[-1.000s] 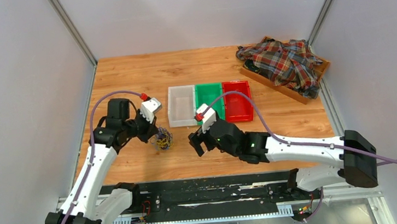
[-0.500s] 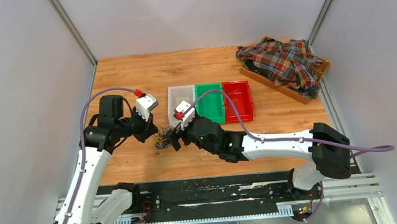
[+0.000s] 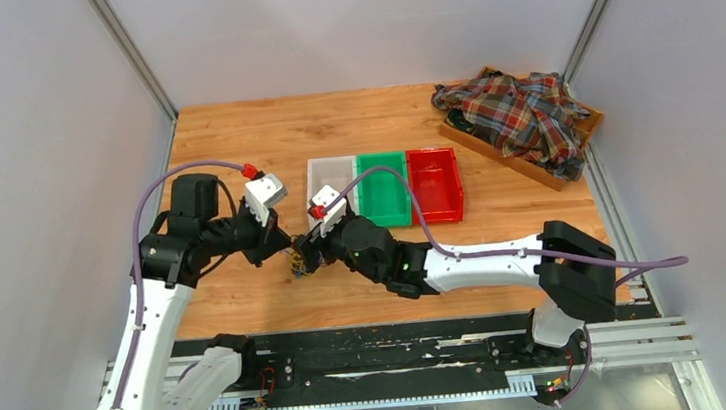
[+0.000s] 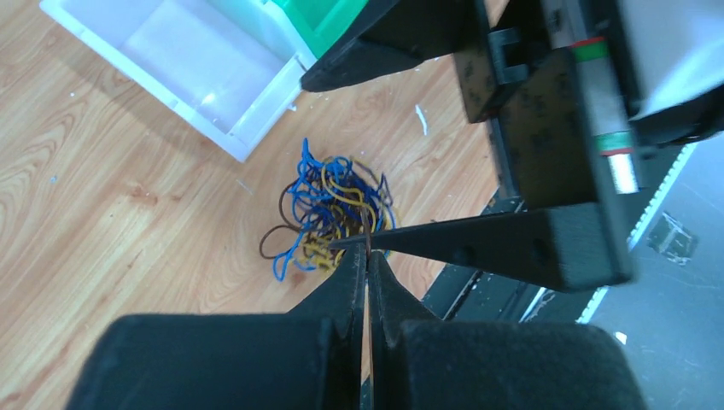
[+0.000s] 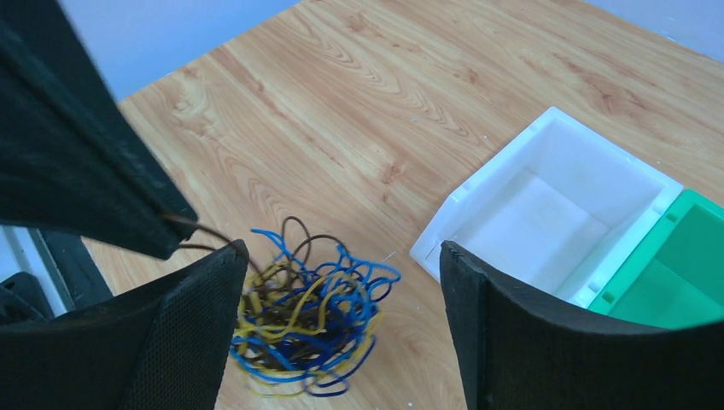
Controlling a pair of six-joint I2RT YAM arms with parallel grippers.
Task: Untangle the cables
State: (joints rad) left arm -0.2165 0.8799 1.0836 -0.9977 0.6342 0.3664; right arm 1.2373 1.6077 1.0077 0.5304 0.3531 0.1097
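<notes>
The cables (image 3: 296,263) are a small clump of blue, yellow and dark brown loops hanging above the wooden table, just left of the white bin. My left gripper (image 3: 281,245) is shut on one brown wire (image 4: 367,242) that leads up out of the clump (image 4: 329,213). My right gripper (image 3: 308,257) is open, and its two fingers straddle the clump (image 5: 303,320) from the right. In the right wrist view the left gripper's fingertips (image 5: 162,231) hold the brown wire at the upper left. One right finger (image 4: 487,243) crosses the left wrist view just above the clump.
A white bin (image 3: 329,173), a green bin (image 3: 384,191) and a red bin (image 3: 435,186) stand in a row right behind the grippers. A plaid shirt (image 3: 516,115) lies in a wooden tray (image 3: 588,128) at the back right. Grey walls close both sides.
My right arm has swung left from the table's middle to the clump and now has its open fingers around it. My left gripper has stayed beside the clump, shifting slightly.
</notes>
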